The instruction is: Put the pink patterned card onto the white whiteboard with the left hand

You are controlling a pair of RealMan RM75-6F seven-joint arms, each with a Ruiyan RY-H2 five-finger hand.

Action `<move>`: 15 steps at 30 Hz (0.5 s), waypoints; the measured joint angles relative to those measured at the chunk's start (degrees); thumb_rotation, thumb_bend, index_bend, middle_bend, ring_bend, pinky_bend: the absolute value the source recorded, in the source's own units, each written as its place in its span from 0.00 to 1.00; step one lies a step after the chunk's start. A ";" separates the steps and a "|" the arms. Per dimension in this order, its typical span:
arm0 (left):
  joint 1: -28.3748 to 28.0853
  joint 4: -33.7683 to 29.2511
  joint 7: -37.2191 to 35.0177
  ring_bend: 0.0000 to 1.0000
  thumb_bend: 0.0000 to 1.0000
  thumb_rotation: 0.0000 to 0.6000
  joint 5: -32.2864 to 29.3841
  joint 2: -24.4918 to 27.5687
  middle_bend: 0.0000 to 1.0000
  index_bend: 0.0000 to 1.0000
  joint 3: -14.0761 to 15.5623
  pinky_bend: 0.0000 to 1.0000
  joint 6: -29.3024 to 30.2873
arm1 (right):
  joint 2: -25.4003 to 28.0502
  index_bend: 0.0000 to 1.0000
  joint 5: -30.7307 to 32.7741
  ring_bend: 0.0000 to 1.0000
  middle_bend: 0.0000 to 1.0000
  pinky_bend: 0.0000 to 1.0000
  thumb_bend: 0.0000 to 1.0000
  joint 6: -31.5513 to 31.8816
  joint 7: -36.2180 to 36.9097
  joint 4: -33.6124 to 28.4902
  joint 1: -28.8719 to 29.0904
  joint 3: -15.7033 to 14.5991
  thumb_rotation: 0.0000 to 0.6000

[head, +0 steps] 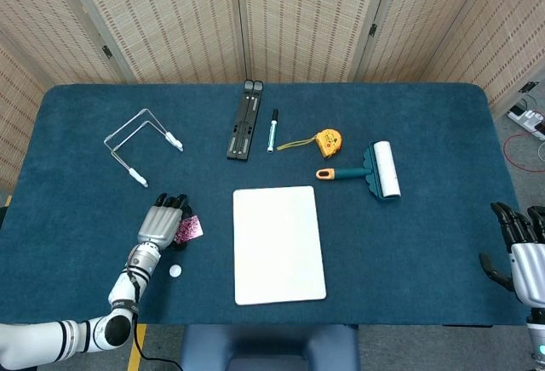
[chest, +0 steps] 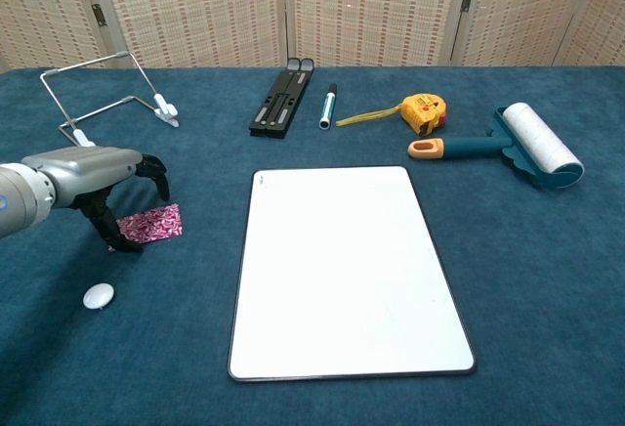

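Where the left hand [chest: 93, 180] arches over the pink patterned card [chest: 152, 223], any grip is unclear

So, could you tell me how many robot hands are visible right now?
2. The left hand is arched over the pink patterned card, left of the whiteboard. The right hand sits at the table's far right edge, seen only in the head view.
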 measured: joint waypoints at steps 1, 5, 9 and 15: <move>-0.02 0.24 0.10 0.15 0.24 1.00 -0.14 -0.02 0.12 0.32 0.06 0.00 0.08 | -0.04 0.00 0.02 0.14 0.12 0.04 0.37 -0.01 0.05 0.03 0.00 0.00 1.00; -0.05 1.05 0.07 0.15 0.24 1.00 -0.74 -0.16 0.12 0.32 0.00 0.00 0.41 | -0.17 0.00 0.01 0.14 0.12 0.04 0.37 0.15 0.22 0.14 -0.06 0.02 1.00; -0.14 1.53 0.19 0.15 0.24 1.00 -1.88 0.06 0.12 0.32 -0.08 0.00 0.29 | -0.24 0.00 0.16 0.14 0.12 0.04 0.37 0.20 0.28 0.23 -0.16 0.05 1.00; -0.49 1.59 1.05 0.15 0.24 1.00 -3.51 0.56 0.12 0.32 0.06 0.00 0.08 | -0.42 0.01 0.07 0.14 0.12 0.04 0.37 0.11 0.27 0.32 -0.05 0.08 1.00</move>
